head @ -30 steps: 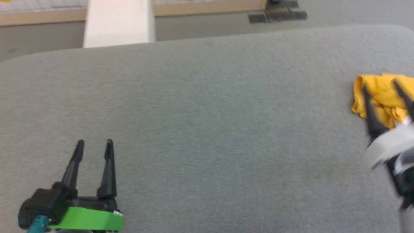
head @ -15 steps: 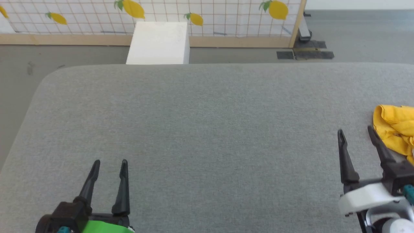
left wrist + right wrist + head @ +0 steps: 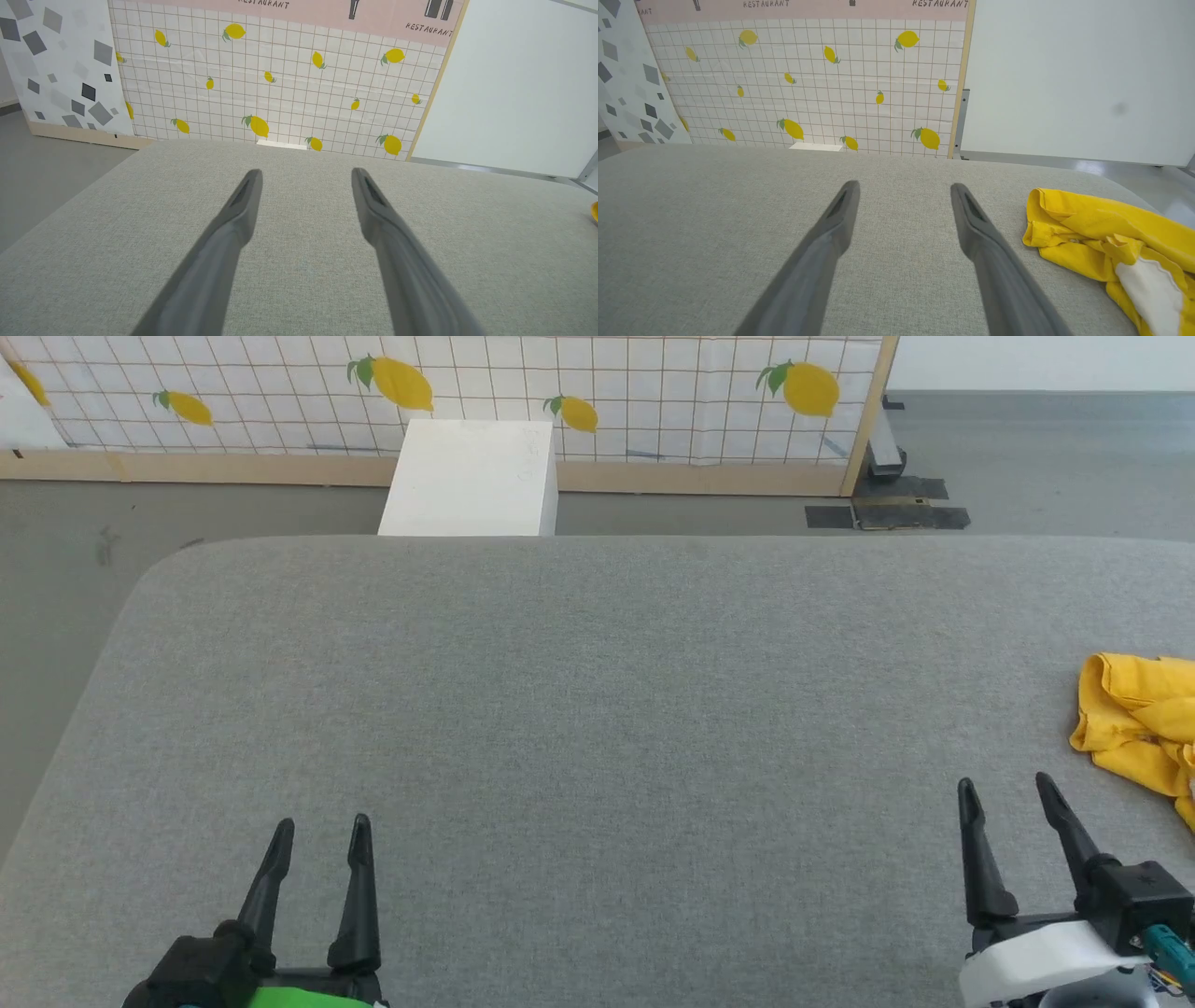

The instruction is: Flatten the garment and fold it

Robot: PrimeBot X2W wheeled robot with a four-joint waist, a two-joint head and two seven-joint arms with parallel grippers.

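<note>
The garment point(image 3: 1139, 728) is a crumpled bright yellow heap at the right edge of the grey table point(image 3: 597, 709), cut off by the frame. In the right wrist view the garment point(image 3: 1106, 233) lies bunched to the right of the fingers, with a white patch showing. My right gripper point(image 3: 1010, 788) stands open just left of and nearer than the heap, apart from it, and the right gripper point(image 3: 903, 186) holds nothing. My left gripper point(image 3: 323, 826) is open over bare table at the lower left, far from the cloth. The left gripper point(image 3: 306, 172) is empty.
A white box point(image 3: 471, 476) stands on the floor beyond the table's far edge. Behind it runs a lemon-print tiled panel point(image 3: 560, 383) with a wooden base. Grey floor lies to the left of the table's rounded corner point(image 3: 159, 569).
The head camera has tilted up and steadied, so the whole picture shifted. My right gripper has drawn back from over the garment to a spot left of it. The left gripper moved a little at the same height.
</note>
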